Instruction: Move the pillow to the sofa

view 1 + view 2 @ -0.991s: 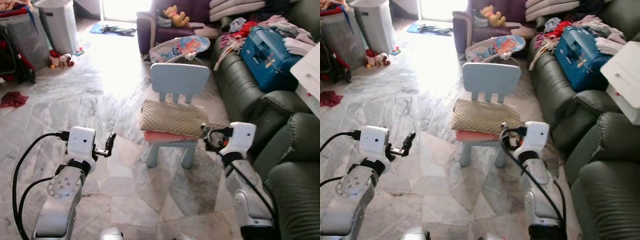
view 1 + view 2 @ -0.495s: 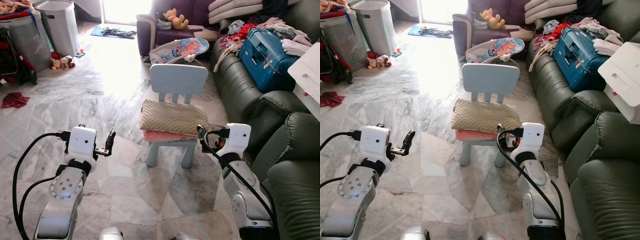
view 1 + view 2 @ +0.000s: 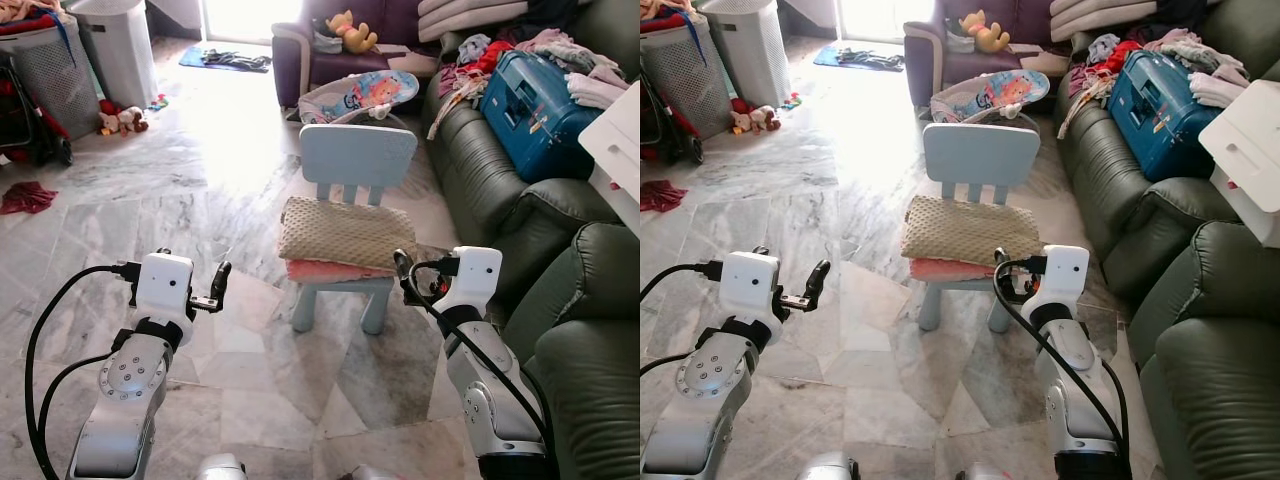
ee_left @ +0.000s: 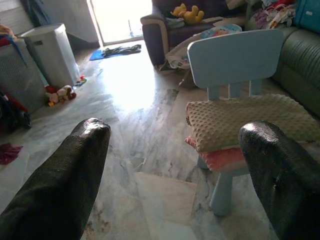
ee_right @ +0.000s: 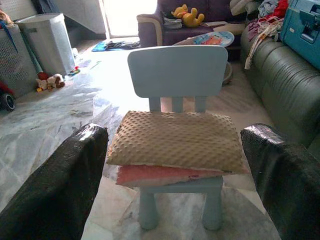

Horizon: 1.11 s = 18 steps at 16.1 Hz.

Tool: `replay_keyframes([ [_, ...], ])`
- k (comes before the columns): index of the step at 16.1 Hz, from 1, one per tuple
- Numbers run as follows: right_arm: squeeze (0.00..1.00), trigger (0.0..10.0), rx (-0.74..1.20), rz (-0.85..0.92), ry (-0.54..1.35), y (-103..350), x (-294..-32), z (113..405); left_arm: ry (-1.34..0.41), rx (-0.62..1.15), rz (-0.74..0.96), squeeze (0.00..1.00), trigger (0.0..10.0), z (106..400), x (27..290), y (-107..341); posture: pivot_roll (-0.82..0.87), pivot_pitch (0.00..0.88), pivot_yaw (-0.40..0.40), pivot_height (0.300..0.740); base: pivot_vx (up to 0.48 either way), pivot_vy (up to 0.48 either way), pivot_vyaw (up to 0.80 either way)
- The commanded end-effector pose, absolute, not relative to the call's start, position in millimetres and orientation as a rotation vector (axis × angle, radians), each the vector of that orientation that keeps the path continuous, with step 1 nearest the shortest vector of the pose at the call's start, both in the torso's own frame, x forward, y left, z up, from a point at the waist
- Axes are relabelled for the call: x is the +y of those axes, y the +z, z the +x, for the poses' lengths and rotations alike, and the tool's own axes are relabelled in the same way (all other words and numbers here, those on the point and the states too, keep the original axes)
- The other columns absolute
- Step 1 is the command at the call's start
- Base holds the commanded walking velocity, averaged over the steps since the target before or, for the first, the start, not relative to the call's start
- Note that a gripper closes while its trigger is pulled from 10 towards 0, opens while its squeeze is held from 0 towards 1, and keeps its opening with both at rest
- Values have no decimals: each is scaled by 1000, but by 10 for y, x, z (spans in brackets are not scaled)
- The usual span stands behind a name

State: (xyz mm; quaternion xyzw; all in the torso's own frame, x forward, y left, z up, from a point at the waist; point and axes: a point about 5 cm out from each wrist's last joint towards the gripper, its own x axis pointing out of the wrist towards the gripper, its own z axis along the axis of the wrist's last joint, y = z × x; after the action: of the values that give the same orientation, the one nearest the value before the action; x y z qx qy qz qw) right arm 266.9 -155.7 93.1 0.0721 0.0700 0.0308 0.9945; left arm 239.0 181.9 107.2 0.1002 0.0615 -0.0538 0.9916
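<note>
A beige dotted pillow (image 3: 345, 232) lies on top of a pink pillow (image 3: 335, 271) on a small light-blue child's chair (image 3: 358, 155) straight ahead. The dark green sofa (image 3: 480, 175) runs along the right. My right gripper (image 3: 403, 272) is open, held at seat height just off the chair's front right corner; its wrist view looks squarely at the beige pillow (image 5: 175, 140). Further back on the left, my left gripper (image 3: 218, 285) is open too, hovering over the floor with the pillows (image 4: 245, 122) off to one side.
On the sofa sit a blue suitcase (image 3: 535, 105) and piled clothes (image 3: 480, 55). A white box (image 3: 618, 150) juts in at the right edge. A baby bouncer (image 3: 360, 95) and a purple armchair (image 3: 330, 45) stand behind the chair. Baskets (image 3: 60, 70) stand far left on the marble floor (image 3: 200, 190).
My right gripper has edged slightly left, closer to the chair's front corner. The left arm has also moved slightly.
</note>
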Motion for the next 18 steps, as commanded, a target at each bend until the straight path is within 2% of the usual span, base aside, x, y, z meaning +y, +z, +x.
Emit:
replay_keyframes([
  [1,0,10000,102,142,62,1018,-1569,2683,-109,116,209,0,10000,2391,1810,1087,31,0,-80,740,0,0,0],
  [16,0,10000,102,142,62,1018,-1569,2683,-109,116,209,0,10000,2391,1810,1087,31,0,-80,740,0,0,0],
  [17,0,10000,98,126,74,1025,-1551,2684,-91,90,237,0,10000,2381,1800,1091,0,0,0,740,0,0,0],
  [18,0,10000,48,145,-45,938,-1630,2613,-196,139,211,0,10000,2594,1623,928,10,0,-18,740,0,0,0],
])
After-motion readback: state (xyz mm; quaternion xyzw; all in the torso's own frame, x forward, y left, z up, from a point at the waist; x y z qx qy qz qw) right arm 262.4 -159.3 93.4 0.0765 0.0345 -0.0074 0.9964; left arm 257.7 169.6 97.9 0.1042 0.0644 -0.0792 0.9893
